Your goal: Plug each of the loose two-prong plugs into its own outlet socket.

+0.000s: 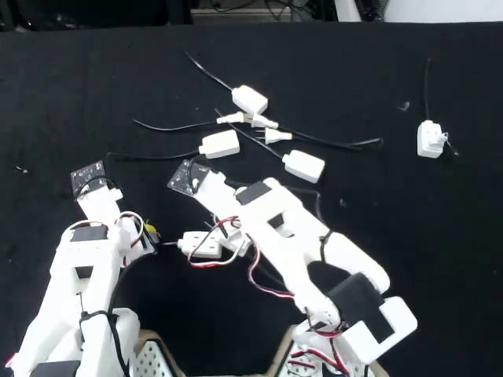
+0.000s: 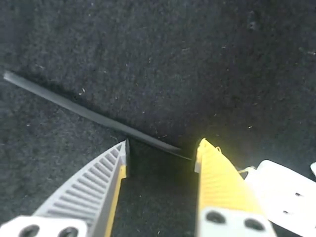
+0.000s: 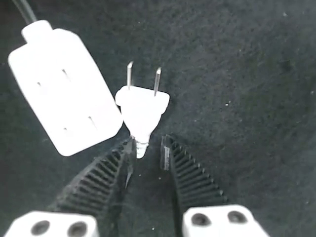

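Right hand [image 3: 147, 146]: fingers [image 3: 192, 173] nearly closed; the plug's tail lies between the tips, not clamped.
Plug [image 3: 142, 106]: flat on the counter [image 3: 247, 74], middle of the near edge, prongs pointing away from the hand.
Outlet socket [image 3: 64, 89]: just beside the plug, skewed to it, slots up.
Handling: plug judged light, rigid and smooth. Its thin prongs are stiff and the tail is soft. Best taken across the moulded body.
Socket handling: judged light and likely to slide when pushed, so bracing is advised.
Left hand [image 2: 162, 148]: fingers apart; black cord [image 2: 74, 106] crosses just ahead of the tips.
Far edge: more white pieces [image 1: 250, 100] lie with tangled cords.
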Controlling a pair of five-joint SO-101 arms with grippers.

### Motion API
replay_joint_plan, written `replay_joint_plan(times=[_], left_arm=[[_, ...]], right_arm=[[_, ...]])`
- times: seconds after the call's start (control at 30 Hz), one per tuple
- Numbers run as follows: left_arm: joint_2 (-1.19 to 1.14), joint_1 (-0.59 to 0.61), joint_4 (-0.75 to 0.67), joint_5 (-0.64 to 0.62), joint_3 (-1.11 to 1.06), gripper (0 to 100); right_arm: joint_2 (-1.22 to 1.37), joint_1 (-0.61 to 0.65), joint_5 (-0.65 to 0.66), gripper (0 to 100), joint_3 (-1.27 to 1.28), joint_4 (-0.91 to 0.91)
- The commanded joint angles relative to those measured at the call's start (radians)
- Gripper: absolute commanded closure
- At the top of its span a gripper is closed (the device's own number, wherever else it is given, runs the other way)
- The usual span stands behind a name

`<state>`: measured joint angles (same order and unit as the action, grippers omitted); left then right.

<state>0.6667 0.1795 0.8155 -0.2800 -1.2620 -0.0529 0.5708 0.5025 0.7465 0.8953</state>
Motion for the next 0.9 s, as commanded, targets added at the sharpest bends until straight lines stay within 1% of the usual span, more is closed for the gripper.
replay_joint_plan(times=[0.0, 0.07, 0.3, 0.37, 0.43, 0.47, 0.57, 0.67, 0.73, 0.77, 0.87], left_arm=[[-0.003, 0.005, 0.012, 0.012, 0.008, 78], [-0.003, 0.005, 0.012, 0.012, 0.008, 78], [-0.003, 0.005, 0.012, 0.012, 0.008, 78], [-0.003, 0.007, 0.012, 0.012, 0.008, 78], [-0.003, 0.007, 0.012, 0.012, 0.008, 78], [-0.003, 0.005, 0.012, 0.012, 0.008, 78], [-0.003, 0.005, 0.011, 0.012, 0.013, 78], [0.002, 0.005, 0.011, 0.018, 0.036, 77], [0.012, 0.007, 0.012, 0.08, 0.081, 77], [0.017, 0.008, 0.012, 0.13, 0.104, 78], [0.041, 0.015, 0.005, 0.272, 0.196, 78]], right_arm=[[-0.038, 0.034, 0.0, 85.8, 0.008, -0.006], [-0.035, 0.041, 0.0, 83.5, 0.01, -0.009], [0.056, 0.038, 0.0, 85.1, -0.024, -0.029], [0.068, 0.037, 0.0, 89.4, -0.047, -0.012], [0.07, 0.031, 0.0, 99.1, -0.053, -0.012], [0.065, 0.017, 0.0, 98.4, -0.056, -0.005], [-0.018, -0.052, 0.008, 98.6, -0.058, 0.008], [-0.185, -0.1, 0.011, 98.8, -0.076, 0.077], [-0.298, -0.086, 0.006, 98.8, -0.09, 0.114], [-0.351, -0.075, 0.002, 98.8, -0.093, 0.117], [-0.473, -0.049, 0.002, 98.8, -0.077, 0.061]])
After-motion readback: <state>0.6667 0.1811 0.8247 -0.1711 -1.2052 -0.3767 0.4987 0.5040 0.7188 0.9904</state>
